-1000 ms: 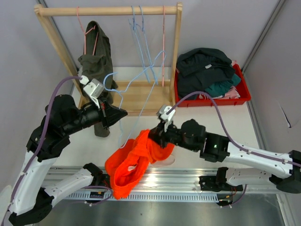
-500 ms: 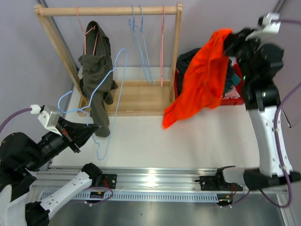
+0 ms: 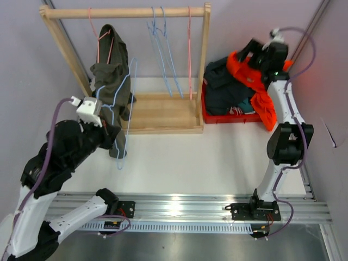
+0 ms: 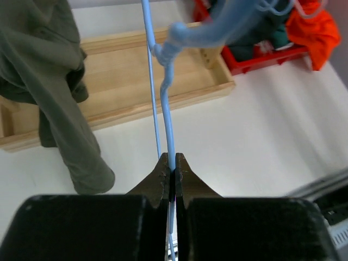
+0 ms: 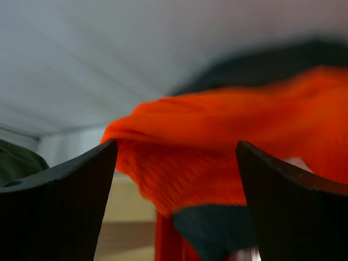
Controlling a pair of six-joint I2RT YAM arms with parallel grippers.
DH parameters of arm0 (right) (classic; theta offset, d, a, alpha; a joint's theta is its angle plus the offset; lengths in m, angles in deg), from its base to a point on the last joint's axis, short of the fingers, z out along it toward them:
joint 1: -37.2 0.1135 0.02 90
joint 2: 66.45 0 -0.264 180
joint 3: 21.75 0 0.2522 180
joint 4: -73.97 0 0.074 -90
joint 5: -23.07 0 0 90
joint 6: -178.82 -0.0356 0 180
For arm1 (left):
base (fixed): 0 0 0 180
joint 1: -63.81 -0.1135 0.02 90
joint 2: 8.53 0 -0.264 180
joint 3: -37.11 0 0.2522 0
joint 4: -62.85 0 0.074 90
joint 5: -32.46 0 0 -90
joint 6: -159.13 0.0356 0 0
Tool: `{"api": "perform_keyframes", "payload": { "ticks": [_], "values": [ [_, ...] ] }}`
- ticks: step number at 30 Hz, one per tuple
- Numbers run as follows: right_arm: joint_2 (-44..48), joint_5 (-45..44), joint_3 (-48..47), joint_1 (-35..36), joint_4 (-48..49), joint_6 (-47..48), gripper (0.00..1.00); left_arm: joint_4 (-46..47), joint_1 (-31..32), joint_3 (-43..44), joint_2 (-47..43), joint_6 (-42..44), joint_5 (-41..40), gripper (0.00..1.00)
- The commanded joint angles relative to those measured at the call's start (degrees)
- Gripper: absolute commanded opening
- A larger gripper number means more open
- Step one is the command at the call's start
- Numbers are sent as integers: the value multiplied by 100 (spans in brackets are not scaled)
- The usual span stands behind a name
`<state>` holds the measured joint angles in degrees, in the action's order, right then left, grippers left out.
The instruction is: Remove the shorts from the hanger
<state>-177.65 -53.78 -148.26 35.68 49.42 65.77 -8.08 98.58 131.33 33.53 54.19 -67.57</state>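
Note:
Olive-green shorts (image 3: 111, 76) hang from a pink hanger on the wooden rack (image 3: 125, 12); they also fill the left of the left wrist view (image 4: 43, 81). My left gripper (image 3: 115, 133) (image 4: 171, 163) is shut on an empty light-blue wire hanger (image 3: 129, 92) (image 4: 166, 109), held upright beside the olive shorts. Over the red bin (image 3: 217, 117) my right gripper (image 3: 253, 51) (image 5: 176, 179) stands open. The bright orange shorts (image 3: 262, 100) (image 5: 217, 141) lie loose below it, draped over the bin's right side.
In the bin lie dark navy shorts (image 3: 223, 81), teal shorts (image 3: 249, 101) and a bit of pink printed fabric (image 3: 235, 110). Empty blue hangers (image 3: 163, 49) and a pink one (image 3: 188, 54) hang on the rail. The rack's wooden base tray (image 3: 163, 114) sits on the table.
My right arm has swung the orange shorts from the front of the table up over the bin and opened, dropping them. My left arm has carried the blue hanger back toward the rack.

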Motion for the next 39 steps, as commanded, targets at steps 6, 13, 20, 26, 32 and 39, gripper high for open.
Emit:
{"api": "perform_keyframes", "payload": {
  "ticks": [6, 13, 20, 26, 32, 39],
  "values": [
    [2171, -207, 3518, 363, 1736, -217, 99, 768, -197, 1153, 1653, 465, -800, 0],
    [3630, -286, 5137, 643, 1922, -235, 99, 847, -1286, 2701, 3096, 668, -220, 0],
    [4668, -410, 6045, 635, 1729, -130, 99, 830, -1797, 4625, 4643, 791, 299, 0],
    [5020, -242, 6502, 662, 1843, -244, 99, 1392, -1877, 5145, 5477, 738, 615, 0],
    [5178, -137, 6889, 662, 1975, -305, 99, 1699, -1886, 5647, 6024, 536, 949, 0],
    [5266, -84, 7135, 679, 1984, -262, 99, 1727, -1886, 5753, 6288, 343, 1187, 0]
  ]
}}
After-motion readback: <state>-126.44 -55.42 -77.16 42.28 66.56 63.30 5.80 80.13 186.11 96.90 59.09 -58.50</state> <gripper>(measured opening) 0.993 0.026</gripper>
